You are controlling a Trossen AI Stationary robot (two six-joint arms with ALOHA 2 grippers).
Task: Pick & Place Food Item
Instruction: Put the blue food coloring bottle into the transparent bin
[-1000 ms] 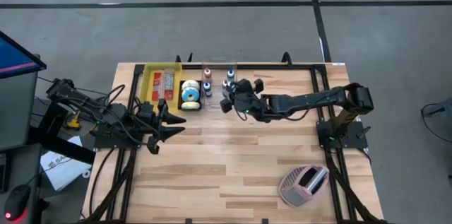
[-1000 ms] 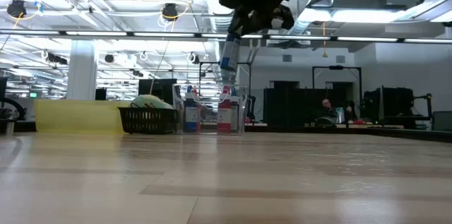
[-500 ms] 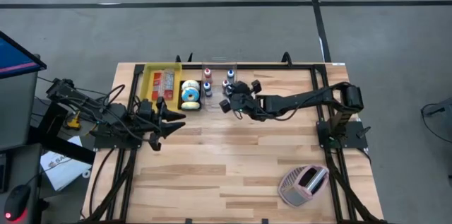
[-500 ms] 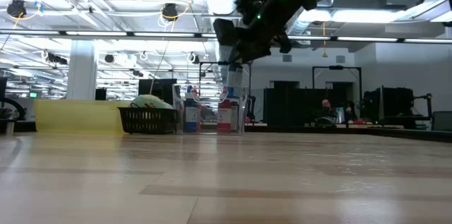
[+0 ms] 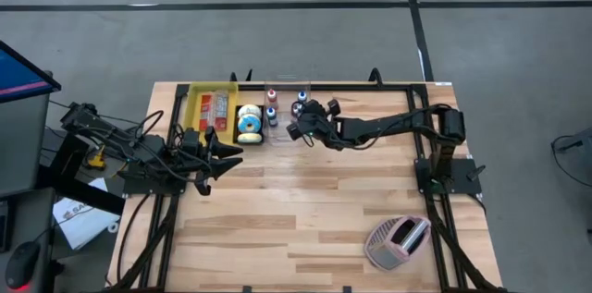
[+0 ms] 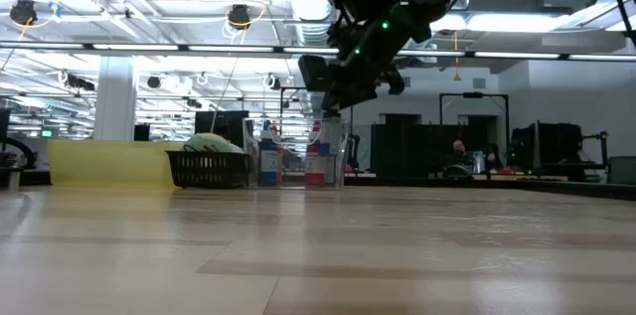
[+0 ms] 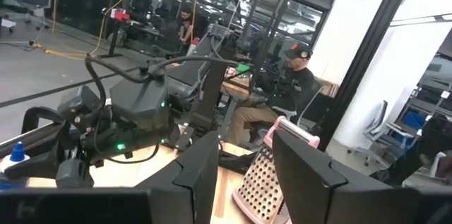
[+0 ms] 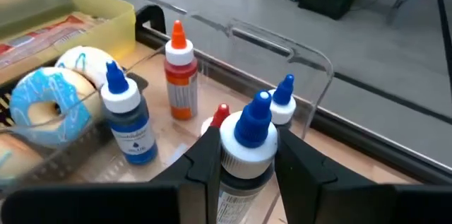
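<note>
Right claw (image 8: 240, 155) closed on a blue-capped bottle (image 8: 247, 146), fingers (image 8: 205, 155) pressed against both sides of its white body, held over the clear bottle rack (image 8: 311, 58) at the far edge of the counter (image 5: 305, 201). In the high view, right claw (image 5: 298, 127) reached across to the rack, just beside the black basket (image 5: 250, 138). Around the held bottle, inside the rack: an orange-capped bottle (image 8: 180, 75), a blue bottle with a white cap base (image 8: 127, 121), another blue-capped one (image 8: 284, 97) just behind, and a red tip (image 8: 220, 114) partly hidden. Donuts in the basket: a blue-iced one (image 8: 49, 104) and a white-iced one (image 8: 88, 61) touching it, next to the yellow tray (image 8: 106, 5) with packaged food (image 8: 42, 37). Left claw (image 5: 222, 154) hovering near the left side of the counter, close to the yellow tray (image 5: 199, 108), fingers (image 7: 201, 174) parted about halfway with nothing between them. Pink and grey grater-like item (image 5: 398, 239) lying near the front right corner, well apart from everything else. Seen from the low view, right claw (image 6: 333, 77) hanging above the rack (image 6: 298, 161), basket (image 6: 209, 168) beside it.
</note>
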